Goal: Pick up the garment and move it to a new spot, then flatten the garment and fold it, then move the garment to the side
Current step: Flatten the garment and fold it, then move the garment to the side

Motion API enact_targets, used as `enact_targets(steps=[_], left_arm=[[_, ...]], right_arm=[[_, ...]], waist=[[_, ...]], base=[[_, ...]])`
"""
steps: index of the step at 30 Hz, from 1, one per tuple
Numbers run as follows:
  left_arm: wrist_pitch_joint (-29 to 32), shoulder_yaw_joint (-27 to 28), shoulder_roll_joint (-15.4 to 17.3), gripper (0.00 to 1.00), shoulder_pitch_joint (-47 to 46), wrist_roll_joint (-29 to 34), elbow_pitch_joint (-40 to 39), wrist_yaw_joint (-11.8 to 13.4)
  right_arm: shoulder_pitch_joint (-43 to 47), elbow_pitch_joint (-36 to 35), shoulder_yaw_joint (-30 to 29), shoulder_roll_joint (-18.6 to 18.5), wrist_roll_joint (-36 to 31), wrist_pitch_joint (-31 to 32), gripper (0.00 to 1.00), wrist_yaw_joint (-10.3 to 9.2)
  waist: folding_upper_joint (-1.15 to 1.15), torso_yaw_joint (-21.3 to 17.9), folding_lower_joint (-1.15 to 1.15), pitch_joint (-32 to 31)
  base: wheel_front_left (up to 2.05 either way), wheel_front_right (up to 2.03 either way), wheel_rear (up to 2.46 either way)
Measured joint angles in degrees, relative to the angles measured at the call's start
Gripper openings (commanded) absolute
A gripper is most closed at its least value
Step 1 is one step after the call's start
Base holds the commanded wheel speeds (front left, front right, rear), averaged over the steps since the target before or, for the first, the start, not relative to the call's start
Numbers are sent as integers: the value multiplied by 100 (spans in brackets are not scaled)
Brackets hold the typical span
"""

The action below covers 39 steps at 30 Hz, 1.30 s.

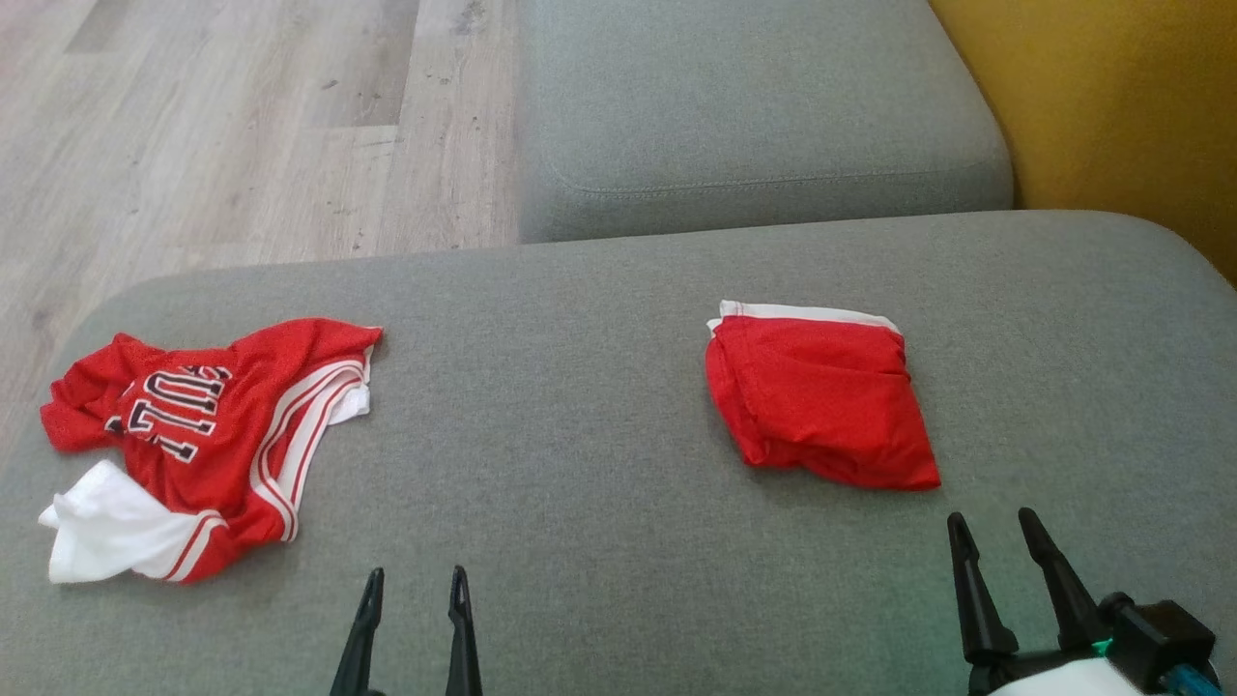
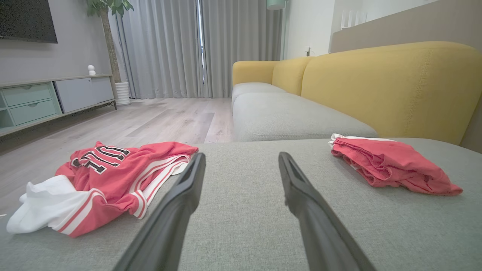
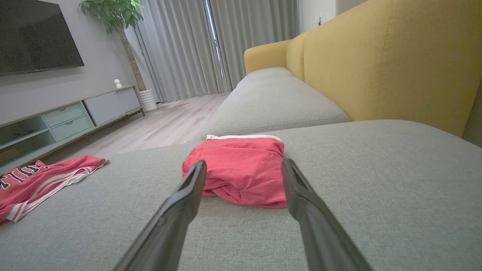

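Observation:
A crumpled red jersey (image 1: 208,435) with white trim and dark lettering lies at the left of the grey sofa cushion (image 1: 580,406); it also shows as the jersey (image 2: 101,180) and the jersey (image 3: 34,180). A folded red garment (image 1: 821,396) with a white edge rests at the right, the same folded garment (image 2: 388,165) (image 3: 241,169). My left gripper (image 1: 417,572) (image 2: 241,154) is open over bare cushion between the two. My right gripper (image 1: 992,515) (image 3: 244,161) is open just short of the folded garment, holding nothing.
A second grey seat cushion (image 1: 754,106) lies beyond, with the yellow sofa back (image 1: 1111,106) to the right. Wooden floor (image 1: 242,126) runs off past the cushion's left edge. A TV cabinet (image 2: 45,98) and a potted plant (image 3: 120,22) stand far off.

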Motion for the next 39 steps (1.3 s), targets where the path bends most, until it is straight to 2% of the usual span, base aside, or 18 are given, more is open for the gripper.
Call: enact_targets(steps=[27,39], left_arm=[[0,123,-1,100,-3,115,140,-36],[0,113,-2,100,-13,136,73,-43]], right_arm=[[12,-119,60,-10,-133,0,100,0],[10,38,108,-114,-68,0,100,0]], waist=[[0,-12,1,-53],[0,28,1,140]], base=[[0,0,0],[0,0,0]])
